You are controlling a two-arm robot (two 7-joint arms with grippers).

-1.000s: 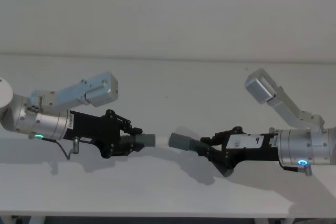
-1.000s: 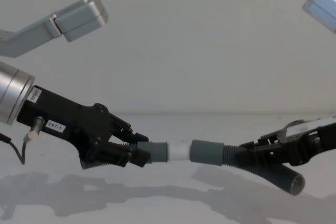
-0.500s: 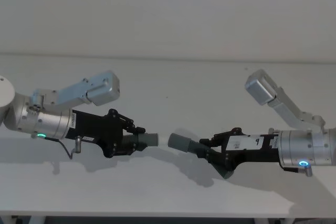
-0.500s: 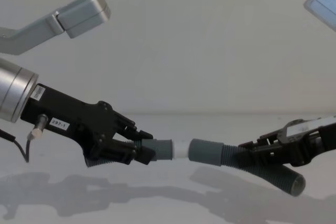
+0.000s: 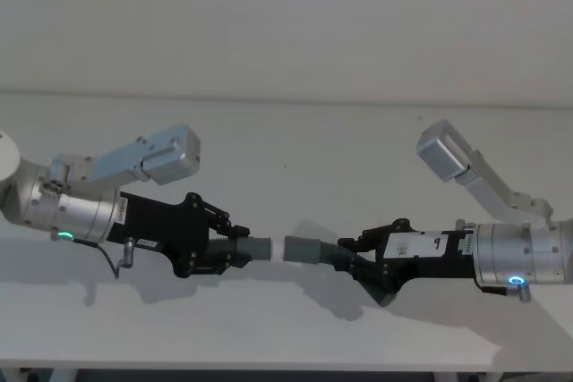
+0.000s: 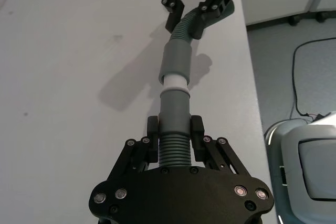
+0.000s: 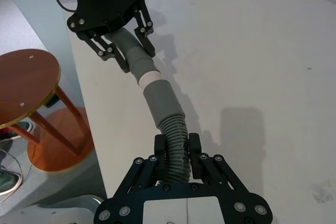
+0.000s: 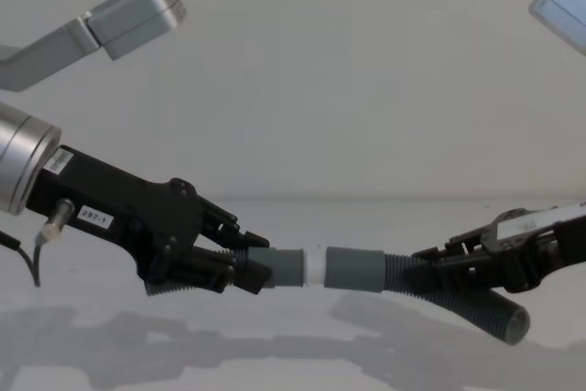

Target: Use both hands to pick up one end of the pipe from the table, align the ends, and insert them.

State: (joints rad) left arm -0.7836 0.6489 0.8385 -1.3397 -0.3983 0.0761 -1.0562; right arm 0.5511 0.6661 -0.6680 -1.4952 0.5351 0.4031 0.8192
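Both hose pieces are held above the table (image 5: 295, 140) and lined up, and the white tip (image 8: 314, 268) is partly entered into the plain cuff (image 8: 355, 269); a band of white remains to be pushed home. The left gripper (image 5: 235, 250) is clamped on one ribbed hose (image 6: 174, 150), the right gripper (image 5: 354, 249) on the other hose (image 7: 175, 150).

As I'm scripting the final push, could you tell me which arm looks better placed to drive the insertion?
Probably the left gripper: its piece's white tip is lined up with and partly inside the plain cuff, which the right gripper holds level.
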